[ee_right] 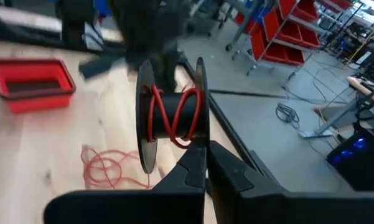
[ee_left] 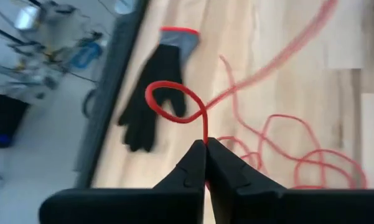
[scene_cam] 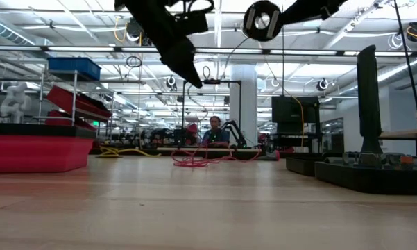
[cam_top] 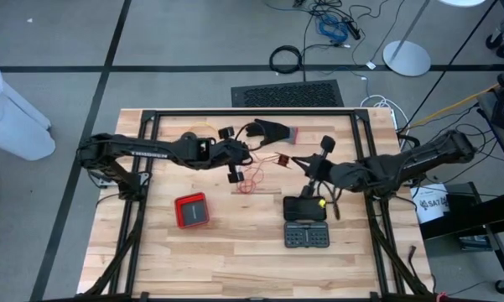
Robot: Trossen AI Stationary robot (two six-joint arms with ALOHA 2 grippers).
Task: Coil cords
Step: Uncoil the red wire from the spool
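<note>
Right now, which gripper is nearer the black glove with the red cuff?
Left. The left gripper, pinching the red cord, sits just beside the glove; the right gripper, holding a black spool, is farther off.

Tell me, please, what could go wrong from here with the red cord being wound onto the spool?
The left gripper pinches the red cord only at its fingertips, so tension might pull it free. Loose loops lie tangled on the table and could knot as they feed. The right gripper holds the spool by one flange's edge; it may twist or slip.
</note>
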